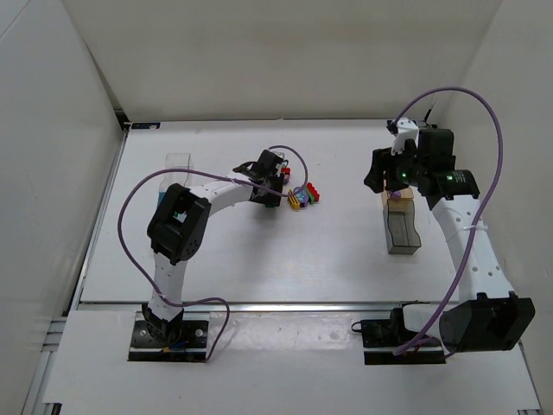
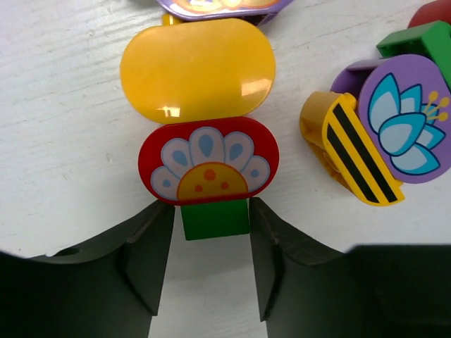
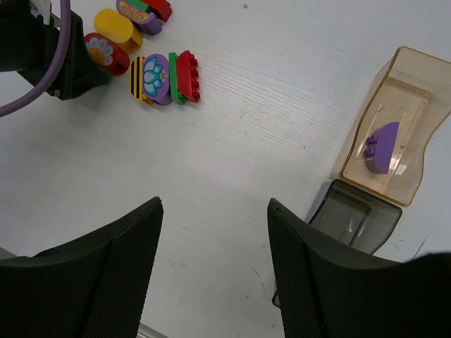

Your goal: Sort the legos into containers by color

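Observation:
My left gripper is down on the table with its jaws closing around a green lego, which is stuck to a red flower-printed lego. A yellow rounded lego lies just beyond. To the right sits a stack of a yellow bee piece, a purple flower piece, green and red. From above, this pile of legos lies mid-table by the left gripper. My right gripper hangs open and empty above bare table near the tan container, which holds a purple lego.
A dark smoky container stands right against the tan one on the right side. A clear container stands at the back left, behind the left arm's elbow. White walls enclose the table.

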